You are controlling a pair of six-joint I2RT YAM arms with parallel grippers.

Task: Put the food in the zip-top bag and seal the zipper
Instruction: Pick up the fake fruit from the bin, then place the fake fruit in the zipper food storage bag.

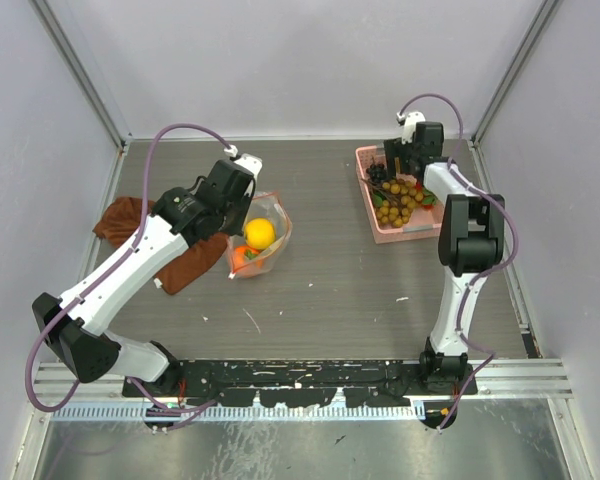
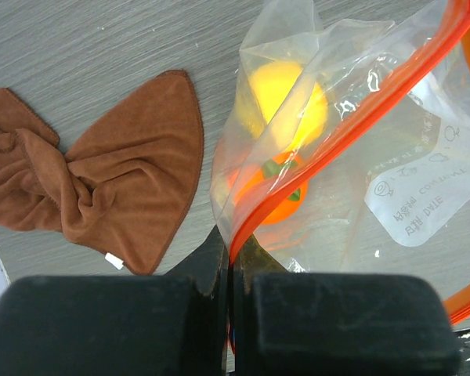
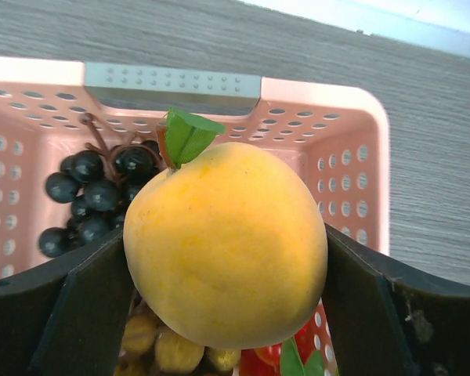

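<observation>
The clear zip-top bag (image 1: 263, 237) lies left of centre; it also shows in the left wrist view (image 2: 392, 196). Inside it are a yellow fruit (image 2: 286, 98) and an orange fruit (image 2: 278, 192). My left gripper (image 2: 232, 262) is shut on the bag's orange-red zipper strip (image 2: 337, 133) at its mouth edge. My right gripper (image 3: 227, 274) is over the pink basket (image 1: 401, 195), shut on a yellow-orange peach (image 3: 225, 243) with a green leaf. Dark grapes (image 3: 98, 192) and tan-brown berries (image 3: 168, 348) lie in the basket below it.
A brown cloth (image 1: 155, 245) lies left of the bag, also in the left wrist view (image 2: 102, 176). The pink basket's rim (image 3: 321, 102) stands at the back right near the enclosure wall. A red fruit with leaves (image 3: 278, 364) lies in the basket.
</observation>
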